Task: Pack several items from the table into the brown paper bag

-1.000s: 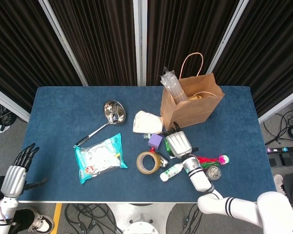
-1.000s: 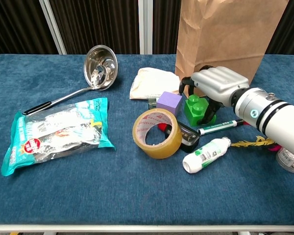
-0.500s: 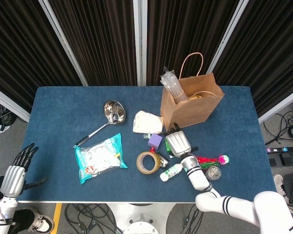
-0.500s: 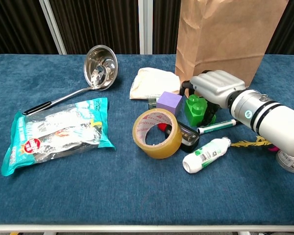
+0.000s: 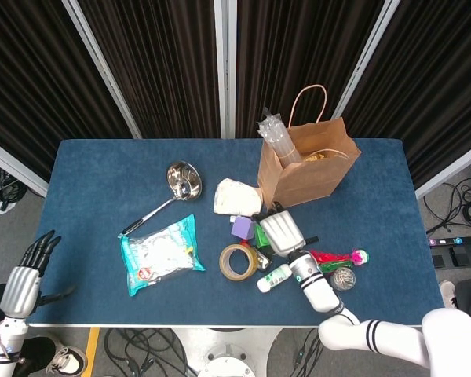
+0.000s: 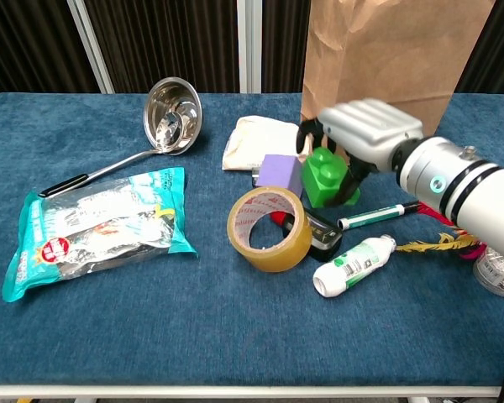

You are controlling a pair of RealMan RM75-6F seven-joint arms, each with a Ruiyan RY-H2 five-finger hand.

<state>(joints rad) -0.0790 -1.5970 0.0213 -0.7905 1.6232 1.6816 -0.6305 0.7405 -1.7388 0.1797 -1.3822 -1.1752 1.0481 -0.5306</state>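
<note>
The brown paper bag (image 5: 310, 177) (image 6: 386, 59) stands upright at the back right, with a sleeve of clear cups (image 5: 279, 141) sticking out of it. Just in front of it, my right hand (image 5: 279, 231) (image 6: 365, 134) grips a green toy block (image 6: 326, 176) (image 5: 262, 234) from above; the block is tilted and touches a purple cube (image 6: 275, 172) (image 5: 241, 228) on its left. My left hand (image 5: 23, 283) hangs open beyond the table's front left corner, holding nothing.
A steel ladle (image 6: 170, 113), a teal snack packet (image 6: 97, 227), a white pouch (image 6: 260, 141), a tape roll (image 6: 269, 228), a small white bottle (image 6: 353, 264), a marker (image 6: 378, 215) and a feather toy (image 5: 341, 258) lie on the blue tablecloth (image 6: 235, 336).
My right hand has closed on the green block and drawn it up and to the left, tilting it. The purple cube has shifted left. The left hand has stayed put.
</note>
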